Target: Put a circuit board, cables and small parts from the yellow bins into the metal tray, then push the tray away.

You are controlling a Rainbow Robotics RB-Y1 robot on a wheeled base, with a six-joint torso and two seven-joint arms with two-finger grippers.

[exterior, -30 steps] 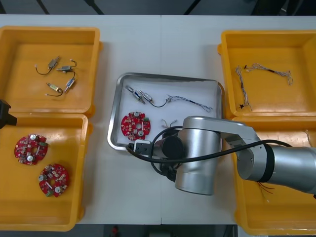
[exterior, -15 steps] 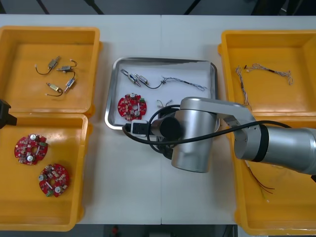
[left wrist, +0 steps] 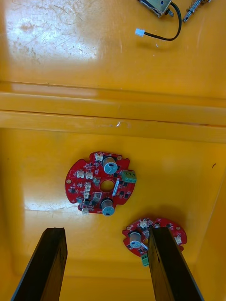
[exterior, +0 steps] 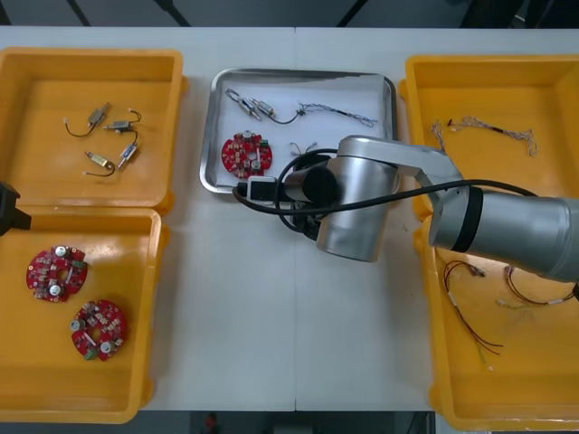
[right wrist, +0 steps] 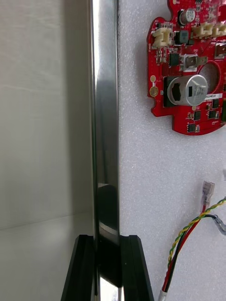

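Looks like the last step: pushing the loaded tray [exterior: 308, 88], far-centre on the table [exterior: 253, 316], right jaws pinched on its near rim. Next: shove straight, then release. Left jaws wide, empty, over near-left bin [exterior: 127, 253].

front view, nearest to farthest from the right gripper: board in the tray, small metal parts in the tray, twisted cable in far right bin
The right gripper is shut on the tray at its near rim.
1. circuit board, tray's near left
2. small metal parts, tray's far left corner
3. twisted cable, far right bin
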